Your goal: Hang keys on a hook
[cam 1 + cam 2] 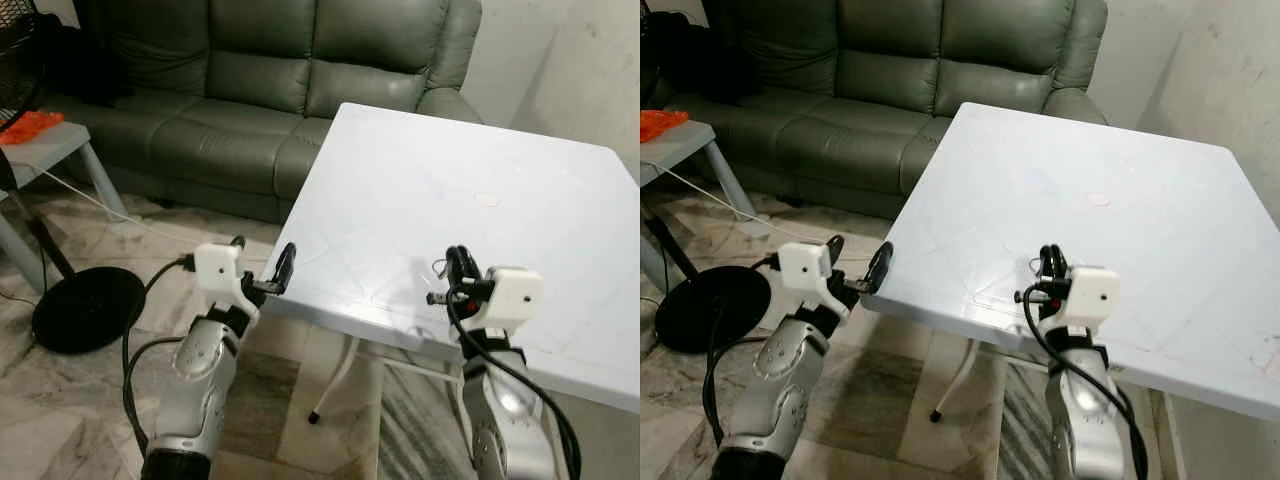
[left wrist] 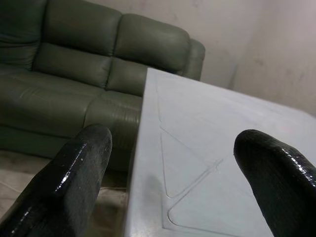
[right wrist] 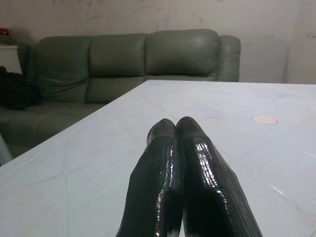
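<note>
1. Pincers first: the left pincer (image 1: 262, 268) stands spread apart at the desk's near corner, and the right pincer (image 3: 178, 129) is pressed together just above the white desk (image 1: 450, 190).
2. A key ring can be made out at the right pincer.
3. Beyond the desk stands a green sofa (image 1: 270, 70).

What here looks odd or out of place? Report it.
For a key-hanging job, the white table carries no hook. The right claw sits shut over it; the left claw is open at its corner.
</note>
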`<state>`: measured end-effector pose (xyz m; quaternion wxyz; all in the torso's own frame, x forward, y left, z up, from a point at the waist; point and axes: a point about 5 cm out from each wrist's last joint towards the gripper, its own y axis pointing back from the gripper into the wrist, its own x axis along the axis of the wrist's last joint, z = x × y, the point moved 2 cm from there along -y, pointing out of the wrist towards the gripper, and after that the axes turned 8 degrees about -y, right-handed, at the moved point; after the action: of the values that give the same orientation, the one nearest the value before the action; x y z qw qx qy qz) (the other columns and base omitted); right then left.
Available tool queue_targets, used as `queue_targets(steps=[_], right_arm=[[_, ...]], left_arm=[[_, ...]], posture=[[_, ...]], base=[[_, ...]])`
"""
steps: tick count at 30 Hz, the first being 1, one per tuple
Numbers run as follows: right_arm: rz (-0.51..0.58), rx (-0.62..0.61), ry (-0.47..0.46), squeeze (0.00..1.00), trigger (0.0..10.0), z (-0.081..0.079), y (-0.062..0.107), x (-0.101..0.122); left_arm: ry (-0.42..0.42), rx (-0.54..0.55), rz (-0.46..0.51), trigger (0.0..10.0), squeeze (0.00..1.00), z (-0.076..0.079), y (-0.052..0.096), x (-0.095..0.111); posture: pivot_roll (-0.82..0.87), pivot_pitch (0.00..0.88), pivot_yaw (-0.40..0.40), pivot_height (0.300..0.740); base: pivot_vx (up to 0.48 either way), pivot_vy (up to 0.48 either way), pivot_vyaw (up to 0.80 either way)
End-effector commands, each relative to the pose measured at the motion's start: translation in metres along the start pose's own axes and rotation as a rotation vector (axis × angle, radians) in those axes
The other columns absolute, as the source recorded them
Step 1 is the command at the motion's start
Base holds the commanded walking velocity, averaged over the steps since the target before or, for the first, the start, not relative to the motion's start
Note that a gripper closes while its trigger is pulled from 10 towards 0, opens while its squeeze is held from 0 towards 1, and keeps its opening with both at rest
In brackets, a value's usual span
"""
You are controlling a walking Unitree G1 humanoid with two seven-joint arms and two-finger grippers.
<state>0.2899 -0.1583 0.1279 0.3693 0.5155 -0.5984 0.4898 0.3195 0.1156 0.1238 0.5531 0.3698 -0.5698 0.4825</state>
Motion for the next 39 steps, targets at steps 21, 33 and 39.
queue_targets(steps=[21,33,39], right_arm=[[-0.034,-0.068,0.041,0.0,10.0,0.006,0.0,-0.002],[-0.043,-0.076,0.038,0.0,10.0,0.005,0.001,-0.003],[-0.046,-0.075,0.038,0.0,10.0,0.004,0.002,-0.003]], left_arm=[[0.031,0.013,-0.027,10.0,0.0,-0.006,-0.011,0.0],[0.035,0.022,-0.039,10.0,0.0,-0.003,-0.013,-0.001],[0.051,0.025,-0.05,10.0,0.0,0.0,-0.014,-0.002]], posture=[[-0.02,0.037,-0.065,0.714],[-0.02,0.039,-0.063,0.714],[-0.02,0.039,-0.063,0.714]], base=[[0.0,0.197,-0.42],[0.0,0.11,-0.79],[0.0,0.0,-0.79]])
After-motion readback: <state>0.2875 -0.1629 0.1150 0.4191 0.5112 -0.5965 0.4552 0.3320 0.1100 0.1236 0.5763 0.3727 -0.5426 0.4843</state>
